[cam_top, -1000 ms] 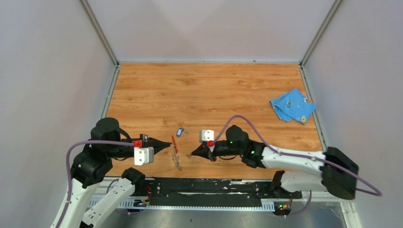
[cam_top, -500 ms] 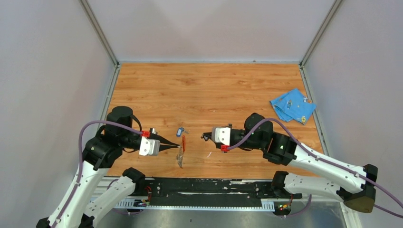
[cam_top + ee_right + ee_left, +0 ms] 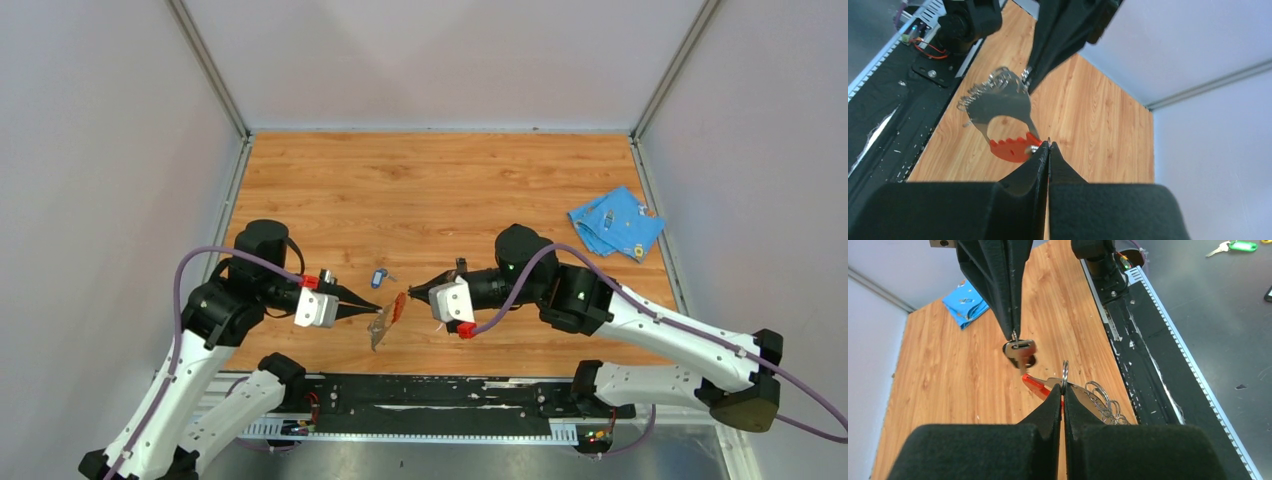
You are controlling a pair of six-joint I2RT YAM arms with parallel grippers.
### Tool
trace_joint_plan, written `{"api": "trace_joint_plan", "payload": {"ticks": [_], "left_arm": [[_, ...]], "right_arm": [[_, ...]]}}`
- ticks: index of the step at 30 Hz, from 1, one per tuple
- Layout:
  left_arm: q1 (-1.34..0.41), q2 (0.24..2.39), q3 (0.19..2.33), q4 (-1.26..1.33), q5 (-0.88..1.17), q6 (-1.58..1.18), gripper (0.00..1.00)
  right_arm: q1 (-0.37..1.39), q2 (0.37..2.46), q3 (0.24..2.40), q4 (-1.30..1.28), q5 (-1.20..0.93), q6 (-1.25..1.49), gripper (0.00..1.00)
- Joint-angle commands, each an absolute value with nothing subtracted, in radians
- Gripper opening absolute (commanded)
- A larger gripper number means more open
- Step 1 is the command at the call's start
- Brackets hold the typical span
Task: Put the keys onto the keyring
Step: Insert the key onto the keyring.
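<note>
My left jaws are pinched shut on the keyring, gripping its small metal ring. The ring stands upright and edge-on, straight out from their tips. The strap hangs off it with the red end toward my right jaws and the silvery end, with its loose loops, back toward my bases. It looks lifted clear of the worktop. My right jaws are closed too, and a small silvery key dangles from their tips, long axis pointing down. I take it for the black-headed one, though I cannot make the head out for sure. That key hangs just past the ring, on the side away from my left jaws and a little off the ring's line, close but not touching. I judge the coming move turns on that offset: the key's hole must be brought square onto the ring's wire, and my right jaws are the ones placed to carry it. The blue key lies flat just beyond the keyring, apart from both jaws and about equally near each.
</note>
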State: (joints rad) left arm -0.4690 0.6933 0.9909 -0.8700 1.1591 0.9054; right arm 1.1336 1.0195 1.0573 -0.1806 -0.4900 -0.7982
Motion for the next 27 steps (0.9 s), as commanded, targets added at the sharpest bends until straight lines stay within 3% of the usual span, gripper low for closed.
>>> {"api": "trace_joint_plan", "payload": {"ticks": [1, 27], "left_arm": [[-0.474, 0.713, 0.999, -0.865, 1.205, 0.924, 0.0], [-0.474, 0.721, 1.01, -0.864, 1.201, 0.888, 0.0]], "right_arm": [[1.177, 1.039, 1.123, -0.243, -0.543, -0.863, 0.0], [1.262, 1.111, 1.198, -0.316, -0.449, -0.954, 0.0]]}}
